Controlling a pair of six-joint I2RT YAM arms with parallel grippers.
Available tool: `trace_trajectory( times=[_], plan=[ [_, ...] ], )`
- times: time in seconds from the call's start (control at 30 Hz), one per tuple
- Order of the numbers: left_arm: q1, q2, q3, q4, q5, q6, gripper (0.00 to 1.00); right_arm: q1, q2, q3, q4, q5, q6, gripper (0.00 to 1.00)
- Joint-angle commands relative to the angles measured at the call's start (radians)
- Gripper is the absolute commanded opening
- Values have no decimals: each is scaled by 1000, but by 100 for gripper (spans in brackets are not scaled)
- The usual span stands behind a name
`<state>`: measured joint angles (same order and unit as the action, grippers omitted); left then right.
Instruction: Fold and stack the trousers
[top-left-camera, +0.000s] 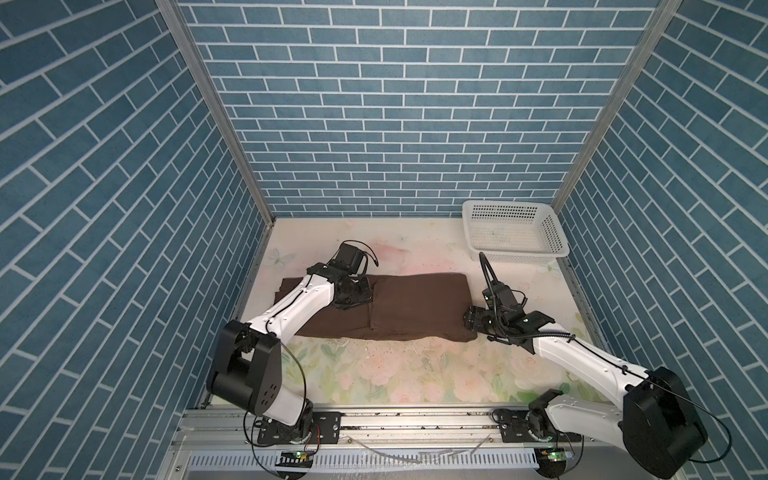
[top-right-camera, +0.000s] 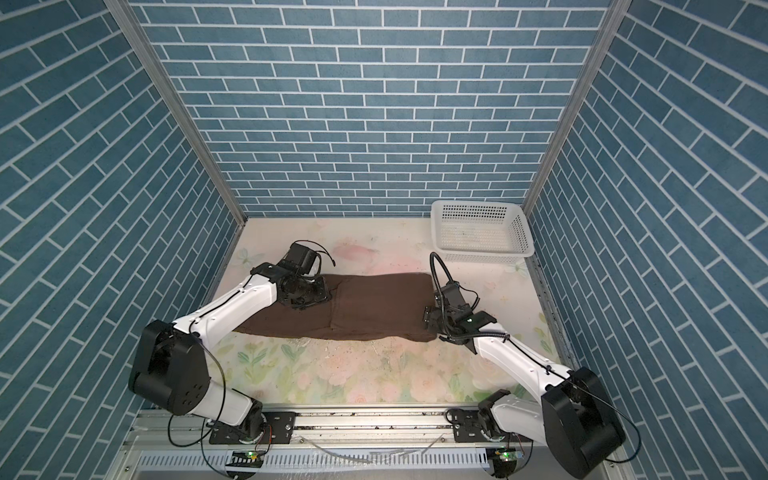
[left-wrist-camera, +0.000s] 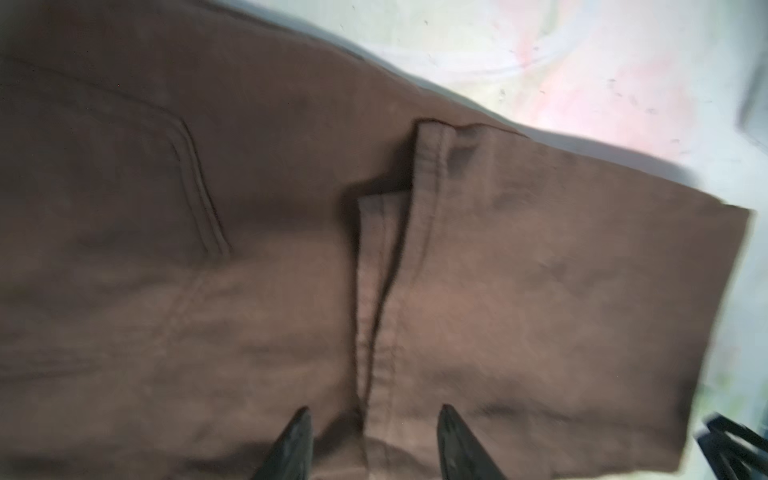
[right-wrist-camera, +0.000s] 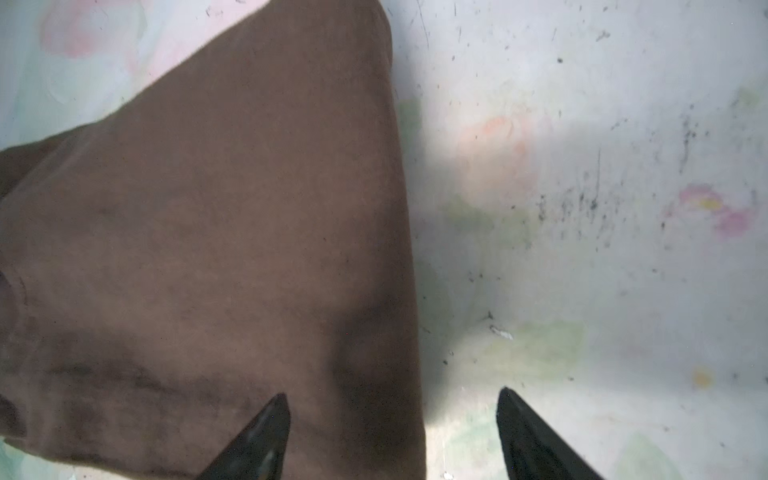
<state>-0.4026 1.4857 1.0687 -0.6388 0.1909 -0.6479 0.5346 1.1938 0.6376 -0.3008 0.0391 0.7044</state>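
The dark brown trousers (top-left-camera: 415, 307) (top-right-camera: 374, 303) lie folded into a long band across the middle of the table. My left gripper (top-left-camera: 351, 306) (top-right-camera: 306, 305) hovers over their left half. In the left wrist view it (left-wrist-camera: 374, 411) is open, with the two stacked hem edges (left-wrist-camera: 390, 270) of the trousers running between its fingertips and nothing gripped. My right gripper (top-left-camera: 469, 322) (top-right-camera: 428, 320) sits at the band's right end. In the right wrist view it (right-wrist-camera: 392, 395) is open and straddles the folded edge, one fingertip (right-wrist-camera: 278, 405) over the trousers (right-wrist-camera: 208, 249), the other over bare table.
A white perforated basket (top-left-camera: 507, 204) (top-right-camera: 478, 203) stands in the back right corner. The floral table top (top-left-camera: 395, 374) shows in front of the trousers. Blue brick walls close in the left, right and back sides. A metal rail (top-left-camera: 415, 419) carries both arm bases.
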Motion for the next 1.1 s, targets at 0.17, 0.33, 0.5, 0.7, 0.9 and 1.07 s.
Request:
trace_trajectory(
  times=[0.17, 0.33, 0.5, 0.7, 0.9, 1.07],
  plan=[
    [-61, 64, -150, 235, 113, -90, 35, -61, 159, 16, 182, -142, 11, 71],
    [-64, 142, -167, 262, 118, -90, 33, -73, 231, -31, 312, -215, 65, 57],
    [-62, 179, -176, 264, 106, -78, 32, -83, 216, -59, 339, -213, 80, 9],
    [-61, 133, -135, 261, 184, -76, 38, -146, 50, -16, 124, -133, 22, 0],
    [-33, -72, -13, 117, 152, -6, 49, -224, -179, 140, -252, 95, -115, 0],
    [134, -182, -54, 38, 47, 31, 54, -246, -237, 330, -451, 219, -206, 0]
  ],
)
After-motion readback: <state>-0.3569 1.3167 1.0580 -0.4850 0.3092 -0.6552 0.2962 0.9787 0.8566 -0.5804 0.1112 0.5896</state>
